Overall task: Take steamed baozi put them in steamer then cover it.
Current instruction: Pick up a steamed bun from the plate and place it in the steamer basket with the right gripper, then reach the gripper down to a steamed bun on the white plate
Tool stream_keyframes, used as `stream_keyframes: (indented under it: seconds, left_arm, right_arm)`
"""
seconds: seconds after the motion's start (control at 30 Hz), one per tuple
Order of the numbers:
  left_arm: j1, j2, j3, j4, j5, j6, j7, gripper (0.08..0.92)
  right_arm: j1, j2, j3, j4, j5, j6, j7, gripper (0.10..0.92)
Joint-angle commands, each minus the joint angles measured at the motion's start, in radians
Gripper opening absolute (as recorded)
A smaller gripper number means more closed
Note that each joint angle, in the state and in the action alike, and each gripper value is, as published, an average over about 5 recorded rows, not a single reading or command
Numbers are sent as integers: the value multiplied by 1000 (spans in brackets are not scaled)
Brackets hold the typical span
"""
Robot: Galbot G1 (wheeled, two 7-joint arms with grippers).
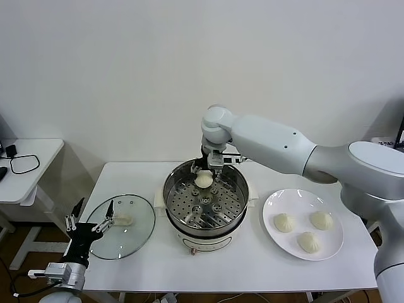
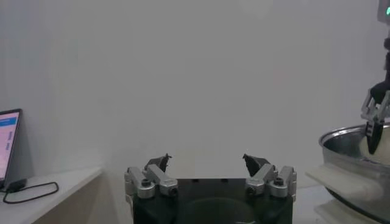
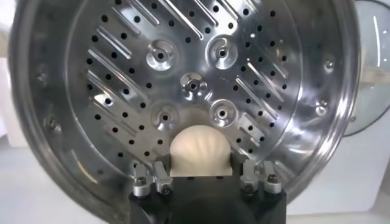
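Note:
My right gripper point(image 1: 205, 172) reaches down into the back of the steel steamer point(image 1: 170, 196), opening around one steamed baozi point(image 1: 203, 181). In the right wrist view that baozi point(image 3: 200, 149) sits between the fingers point(image 3: 163, 173), just above the hole-dotted tray point(image 3: 122, 79); I cannot tell whether it touches the tray. Three more baozi point(image 1: 308, 242) lie on the white plate point(image 1: 297, 205) right of the steamer. The glass cover point(image 1: 136, 230) lies flat on the table to the steamer's left. My left gripper point(image 1: 95, 208) hovers open at the cover's near left edge, holding nothing point(image 2: 206, 159).
The steamer stands on its white base point(image 1: 196, 243) in the middle of the white table point(image 1: 252, 271). A lower side table with a black cable point(image 1: 24, 164) stands at the far left. A wall runs close behind the table.

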Motion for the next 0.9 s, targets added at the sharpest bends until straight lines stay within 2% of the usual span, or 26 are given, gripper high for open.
stream_keyframes:
  seconds: [0.03, 0.13, 0.33, 0.53, 0.7, 0.9]
  left_arm:
    - [2, -2, -5, 0, -1, -1, 1, 823]
    - [5, -3, -7, -4, -1, 0, 1, 823]
    - [12, -4, -7, -19, 0, 1, -1, 823]
    - [22, -12, -4, -40, 0, 1, -1, 823]
    - [29, -12, -2, -47, 0, -1, 1, 823]
    - [31, -12, 3, -53, 1, -1, 2, 823]
  right_arm:
    - [-12, 3, 10, -7, 38, -36, -2, 757]
    - [30, -46, 17, 49, 148, -88, -34, 809]
    - [226, -216, -3, 175, 429, -268, -141, 822]
    - [356, -463, -103, 294, 642, -658, -224, 823]
    - [313, -646, -124, 328, 663, -886, -282, 823]
    - [119, -739, -73, 310, 635, -946, -257, 823]
